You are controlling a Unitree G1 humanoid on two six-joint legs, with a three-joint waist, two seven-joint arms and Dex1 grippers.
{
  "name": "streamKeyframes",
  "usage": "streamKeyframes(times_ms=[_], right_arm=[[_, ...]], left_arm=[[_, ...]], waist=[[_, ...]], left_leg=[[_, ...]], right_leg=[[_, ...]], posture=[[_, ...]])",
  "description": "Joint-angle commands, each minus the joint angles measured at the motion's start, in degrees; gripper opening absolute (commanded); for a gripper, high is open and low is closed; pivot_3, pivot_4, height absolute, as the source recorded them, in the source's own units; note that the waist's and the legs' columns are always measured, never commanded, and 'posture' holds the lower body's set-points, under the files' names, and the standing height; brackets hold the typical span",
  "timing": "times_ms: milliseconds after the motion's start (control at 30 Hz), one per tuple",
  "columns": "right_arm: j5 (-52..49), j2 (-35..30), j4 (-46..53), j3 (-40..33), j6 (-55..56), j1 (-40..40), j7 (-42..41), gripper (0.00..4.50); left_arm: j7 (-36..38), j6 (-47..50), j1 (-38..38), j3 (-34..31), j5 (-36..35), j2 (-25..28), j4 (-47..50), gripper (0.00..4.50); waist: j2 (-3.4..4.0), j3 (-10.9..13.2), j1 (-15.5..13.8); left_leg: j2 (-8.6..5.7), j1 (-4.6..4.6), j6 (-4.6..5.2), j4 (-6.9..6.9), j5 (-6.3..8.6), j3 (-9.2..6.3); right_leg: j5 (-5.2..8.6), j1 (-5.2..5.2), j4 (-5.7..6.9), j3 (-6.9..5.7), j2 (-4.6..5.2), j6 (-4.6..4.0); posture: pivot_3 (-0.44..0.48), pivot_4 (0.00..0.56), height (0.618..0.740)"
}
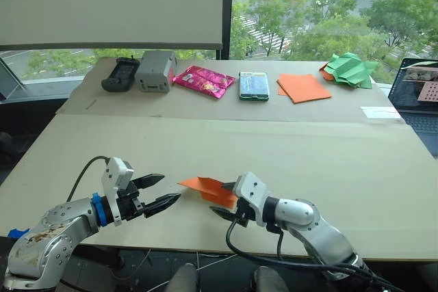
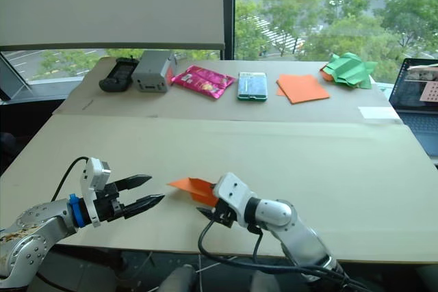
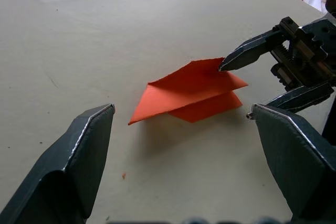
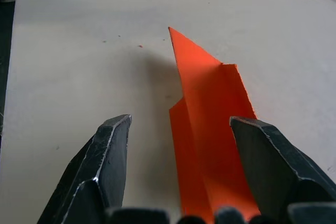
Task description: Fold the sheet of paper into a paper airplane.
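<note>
Left wrist view: paper airplane (image 3: pixel 191 94) (folded, pointed) between open left hand (image 3: pixel 184 129) and open right hand (image 3: pixel 249 87).

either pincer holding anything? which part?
Right pincer has the folded orange paper between open fingers at its wide rear end; a firm grip cannot be told. Left pincer open, empty.

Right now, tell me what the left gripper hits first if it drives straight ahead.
Probably the pointed end of the folded sheet of paper, which lies ahead of the open left gripper; beyond it sits the right gripper. Depth is uncertain.
</note>
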State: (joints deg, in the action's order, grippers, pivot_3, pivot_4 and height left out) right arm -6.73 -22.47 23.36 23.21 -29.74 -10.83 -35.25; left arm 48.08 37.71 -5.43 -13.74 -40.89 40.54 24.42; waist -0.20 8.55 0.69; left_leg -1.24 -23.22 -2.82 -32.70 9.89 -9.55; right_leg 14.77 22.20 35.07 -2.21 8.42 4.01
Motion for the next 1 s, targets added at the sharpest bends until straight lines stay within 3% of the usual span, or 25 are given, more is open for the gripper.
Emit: streamKeyframes(times_ms=[33, 167, 700, 1000], right_arm=[[-2.9, 2.3, -1.4, -5.2, -2.0, -2.4, 1.5, 3.33], [-7.2, 4.7, -2.5, -9.5, -7.1, -4.3, 1.8, 3.33], [-2.7, -1.4, -3.3, -4.9, -2.6, -5.2, -2.6, 3.33], [-1.3, -1.6, -5.0, -3.8, -2.3, -5.2, -2.9, 0.43]], left_arm=[[-0.4, -0.3, 0.3, -0.8, -1.0, 0.0, 2.6, 4.47], [-0.6, -0.6, 0.2, -0.7, -0.9, -0.3, 2.8, 4.47], [-0.1, -1.5, -0.4, -0.7, 0.0, -0.3, 2.4, 4.47], [-0.3, -1.8, -1.1, -0.6, 0.1, -0.6, 2.8, 4.5]], waist=[[0.0, 0.0, 0.0], [0.01, 0.0, 0.0], [0.0, 0.0, 0.0], [-0.01, 0.0, 0.0]], left_leg=[[0.01, 0.01, 0.0, 0.0, 0.0, 0.0], [0.01, 0.04, 0.05, 0.0, -0.03, 0.0], [0.01, 0.04, 0.27, -0.01, -0.17, 0.01], [0.01, 0.05, 0.28, -0.02, -0.18, 0.02]], right_leg=[[0.0, -0.01, 0.02, 0.0, -0.01, 0.0], [-0.01, -0.03, 0.07, 0.03, -0.04, 0.0], [-0.01, -0.07, 0.14, 0.03, -0.05, 0.0], [-0.02, -0.08, 0.16, 0.03, -0.05, 0.0]], posture=[[0.0, 0.15, 0.702], [0.0, 0.15, 0.702], [0.0, 0.15, 0.702], [0.0, 0.15, 0.702]])
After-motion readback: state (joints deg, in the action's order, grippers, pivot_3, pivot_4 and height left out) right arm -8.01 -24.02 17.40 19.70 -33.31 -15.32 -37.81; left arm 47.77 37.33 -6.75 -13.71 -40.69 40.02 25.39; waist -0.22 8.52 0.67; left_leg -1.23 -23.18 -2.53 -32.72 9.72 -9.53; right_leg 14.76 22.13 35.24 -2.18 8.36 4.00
